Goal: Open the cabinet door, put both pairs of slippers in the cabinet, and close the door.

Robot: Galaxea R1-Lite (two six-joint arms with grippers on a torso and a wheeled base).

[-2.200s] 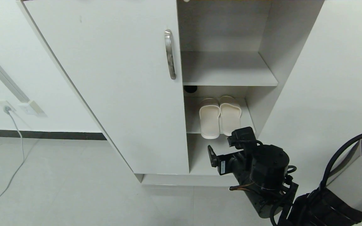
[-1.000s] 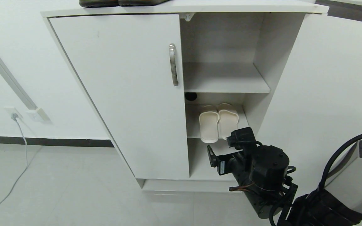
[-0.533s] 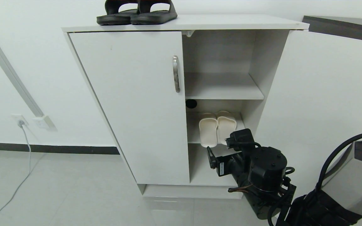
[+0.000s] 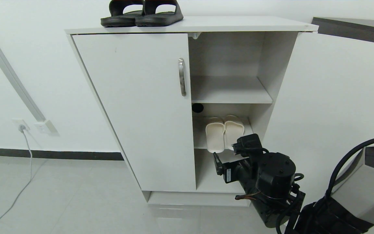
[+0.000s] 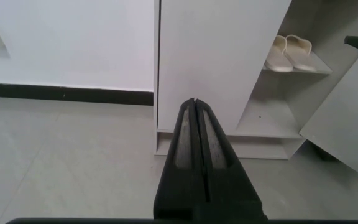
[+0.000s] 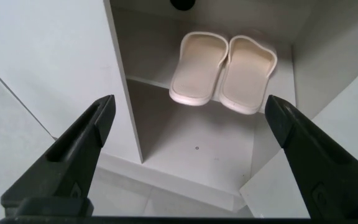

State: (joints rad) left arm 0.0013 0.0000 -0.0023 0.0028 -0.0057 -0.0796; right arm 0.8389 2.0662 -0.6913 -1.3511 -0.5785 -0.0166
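A white cabinet [image 4: 192, 24] stands against the wall with its right door [image 4: 336, 97] swung open and its left door [image 4: 135, 107] shut. A black pair of slippers [image 4: 141, 14] lies on the cabinet's top. A cream pair of slippers [image 4: 224, 132] [image 6: 222, 65] [image 5: 294, 53] sits side by side on the middle shelf. My right gripper [image 4: 232, 152] [image 6: 190, 106] hangs open and empty just in front of that shelf's edge. My left gripper [image 5: 193, 106] is shut and empty, low over the floor and pointing at the cabinet's base.
The upper shelf [image 4: 229, 92] and bottom shelf [image 6: 197, 143] are bare. A wall socket with a cable [image 4: 21, 128] is at the left, above a stretch of bare tiled floor [image 4: 60, 201]. A grey unit [image 4: 352, 26] stands behind the open door.
The whole head picture has shifted: the camera drew back and tilted up, so the cabinet top with the black slippers came into view. The right gripper stays open before the shelf.
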